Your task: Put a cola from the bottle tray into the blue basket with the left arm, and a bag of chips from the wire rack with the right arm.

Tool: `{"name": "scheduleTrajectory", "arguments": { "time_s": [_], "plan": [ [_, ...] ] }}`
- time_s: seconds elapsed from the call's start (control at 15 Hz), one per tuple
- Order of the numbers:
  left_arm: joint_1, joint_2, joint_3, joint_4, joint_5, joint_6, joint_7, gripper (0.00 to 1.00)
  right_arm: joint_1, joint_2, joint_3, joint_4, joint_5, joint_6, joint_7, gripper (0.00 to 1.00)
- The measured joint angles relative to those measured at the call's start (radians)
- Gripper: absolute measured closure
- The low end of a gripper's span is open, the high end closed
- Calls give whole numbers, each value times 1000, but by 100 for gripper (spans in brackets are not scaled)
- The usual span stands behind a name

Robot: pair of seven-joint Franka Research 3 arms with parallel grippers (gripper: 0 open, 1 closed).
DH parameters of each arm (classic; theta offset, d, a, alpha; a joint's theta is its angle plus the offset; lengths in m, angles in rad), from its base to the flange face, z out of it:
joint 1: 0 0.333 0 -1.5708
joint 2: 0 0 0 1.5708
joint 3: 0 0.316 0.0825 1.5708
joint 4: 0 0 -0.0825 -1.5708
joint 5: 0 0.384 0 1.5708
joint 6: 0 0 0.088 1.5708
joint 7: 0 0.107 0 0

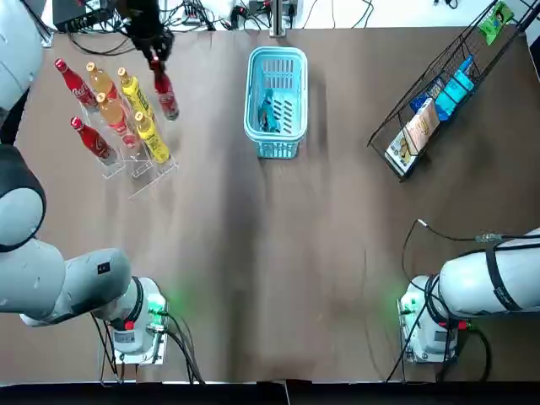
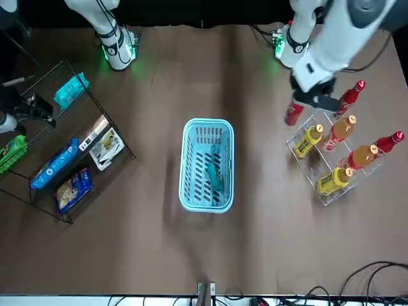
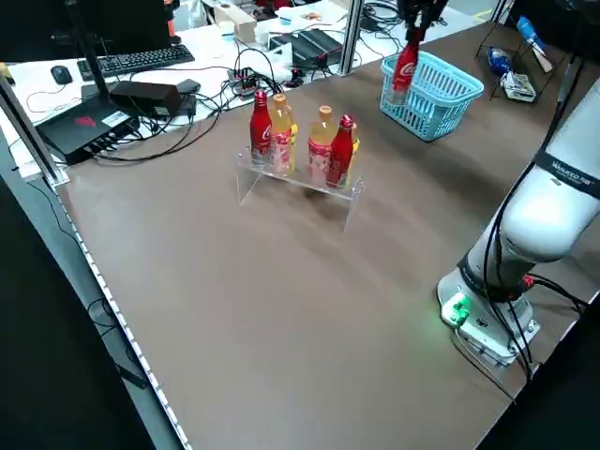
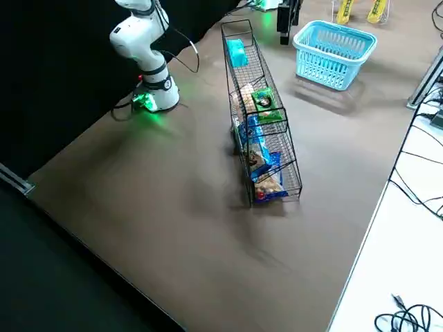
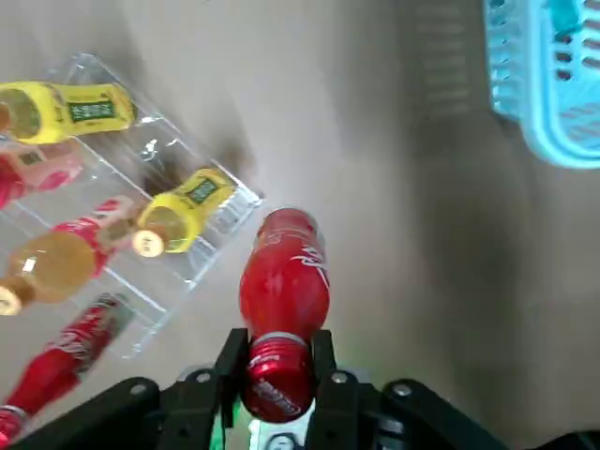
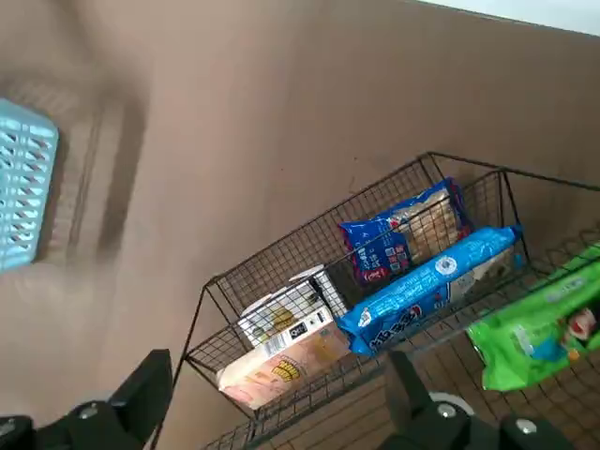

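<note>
My left gripper (image 1: 156, 56) is shut on the neck of a red cola bottle (image 1: 166, 98), which hangs above the table between the clear bottle tray (image 1: 153, 172) and the blue basket (image 1: 275, 150). In the left wrist view the cola bottle (image 5: 284, 277) points down beside the tray (image 5: 199, 272). My right gripper (image 6: 277, 364) is open above the wire rack (image 6: 281, 267), which holds blue chip bags (image 6: 427, 289), a green bag (image 6: 539, 328) and a white-orange packet (image 6: 281, 342). The basket (image 2: 189, 203) holds a teal bag (image 2: 214, 176).
The tray still carries two red cola bottles (image 1: 77, 84) and several orange and yellow bottles (image 1: 150, 135). The wire rack (image 1: 396, 173) stands slanted at the far right of the table. Cables and a keyboard (image 3: 141, 59) lie beyond the table's far edge.
</note>
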State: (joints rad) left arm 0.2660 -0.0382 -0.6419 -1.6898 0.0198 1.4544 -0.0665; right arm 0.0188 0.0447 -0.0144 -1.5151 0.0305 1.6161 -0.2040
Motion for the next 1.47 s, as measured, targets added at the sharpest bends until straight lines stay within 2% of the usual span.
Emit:
{"name": "scheduleTrajectory", "arguments": {
  "time_s": [0.13,0.27,0.4,0.53,1.0,1.2,1.33,1.47],
  "plan": [
    [-10,26,-64,23,-3,0,-130,68,-2,-15,0,-37,0,17,-72,0],
    [-45,45,-95,42,-23,1,-250,68,-11,-26,0,-49,0,13,-89,0],
    [-94,63,-98,62,-40,18,-350,68,-15,-34,0,-51,0,-6,-46,0],
    [-155,101,-98,87,-42,87,-481,68,-15,-39,5,-51,0,-31,-10,0],
    [-280,241,-86,112,-41,303,-703,68,-15,-39,9,-51,0,-56,0,0],
    [-391,279,-5,139,-19,342,-776,68,-15,-39,9,-51,0,-69,0,0],
    [-515,306,108,178,-7,349,-822,68,-15,-39,10,-51,0,-73,0,0],
    [-658,335,250,215,-6,366,-859,68,-15,-39,10,-51,0,-74,0,0]
  ]
}}
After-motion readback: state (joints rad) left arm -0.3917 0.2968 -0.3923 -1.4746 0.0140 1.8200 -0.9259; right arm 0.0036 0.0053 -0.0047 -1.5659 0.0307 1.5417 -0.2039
